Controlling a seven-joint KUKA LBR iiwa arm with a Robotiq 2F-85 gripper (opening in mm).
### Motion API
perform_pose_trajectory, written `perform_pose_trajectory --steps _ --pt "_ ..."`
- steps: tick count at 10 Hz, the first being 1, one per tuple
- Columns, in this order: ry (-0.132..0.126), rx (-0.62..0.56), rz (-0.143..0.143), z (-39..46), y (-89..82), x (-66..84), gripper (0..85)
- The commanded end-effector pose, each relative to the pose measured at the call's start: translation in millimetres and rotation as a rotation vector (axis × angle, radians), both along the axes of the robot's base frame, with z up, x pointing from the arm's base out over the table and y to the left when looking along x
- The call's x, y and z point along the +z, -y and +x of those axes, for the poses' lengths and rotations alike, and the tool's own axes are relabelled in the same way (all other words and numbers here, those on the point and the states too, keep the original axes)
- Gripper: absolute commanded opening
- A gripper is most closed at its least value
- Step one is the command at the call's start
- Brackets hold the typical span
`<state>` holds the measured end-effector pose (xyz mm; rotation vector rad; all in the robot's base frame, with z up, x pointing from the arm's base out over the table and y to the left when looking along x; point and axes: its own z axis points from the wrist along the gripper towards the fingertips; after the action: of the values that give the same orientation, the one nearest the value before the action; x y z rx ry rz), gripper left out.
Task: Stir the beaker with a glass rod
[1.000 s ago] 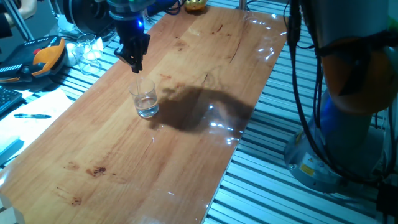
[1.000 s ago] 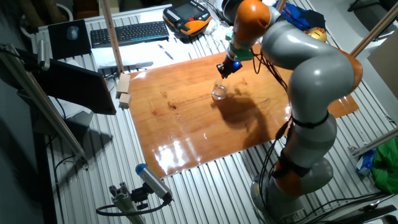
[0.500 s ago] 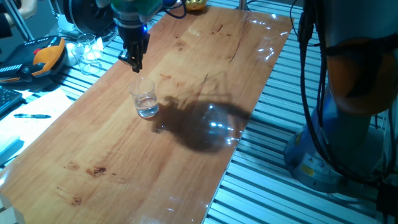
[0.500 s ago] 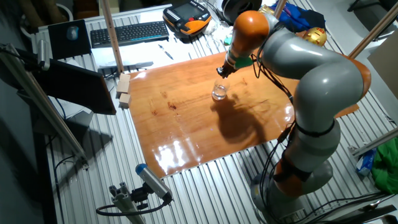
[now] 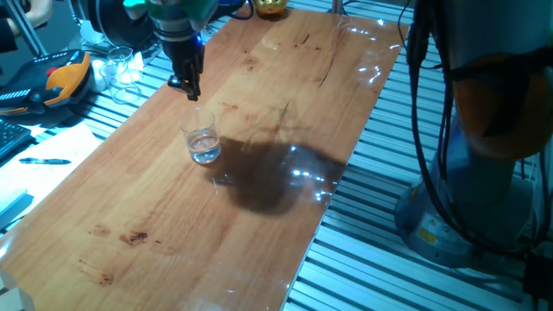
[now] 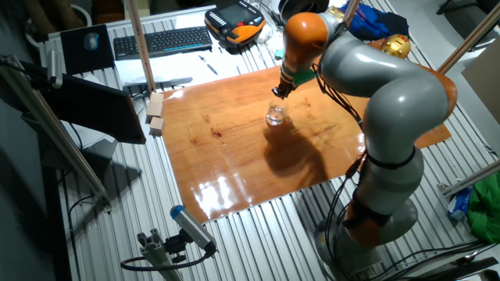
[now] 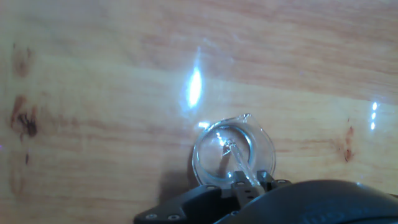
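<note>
Gripping glass rod (image 7: 239, 165): claw (image 5: 192, 89) | rod tip inside beaker (image 5: 202, 141) | no legible writing

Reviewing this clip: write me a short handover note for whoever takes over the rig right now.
Gripper: above the beaker, shut on the glass rod.
Beaker: upright on the wooden table, a little clear liquid inside.
Done: rod picked up; in the hand view its lower end sits inside the beaker's rim.
Unclear: whether the tip reaches the liquid.
Left: stir, then withdraw the rod.
</note>
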<state>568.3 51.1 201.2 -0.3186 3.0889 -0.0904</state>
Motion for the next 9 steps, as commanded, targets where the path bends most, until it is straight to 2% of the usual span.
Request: perform_pose_trajectory --steps 1,3,4,5,6,7,8,9 --pt "-0.019 0.007 -0.003 -0.4 0.3 -0.2 0.0" --pt "-0.058 0.007 -0.012 -1.4 0.1 2.7 0.0" --pt "-0.096 -0.019 0.003 -1.8 0.1 3.6 0.0" --pt "-0.141 -0.069 0.04 -1.6 -0.4 3.8 0.0" --pt "-0.16 -0.116 0.072 -1.3 -0.9 3.1 0.0" --pt "-0.168 -0.161 0.105 -0.8 -1.5 2.5 0.0" --pt "-0.164 -0.206 0.135 -0.6 -2.1 2.1 0.0" --pt "-0.141 -0.242 0.169 -0.3 -2.7 1.9 0.0"
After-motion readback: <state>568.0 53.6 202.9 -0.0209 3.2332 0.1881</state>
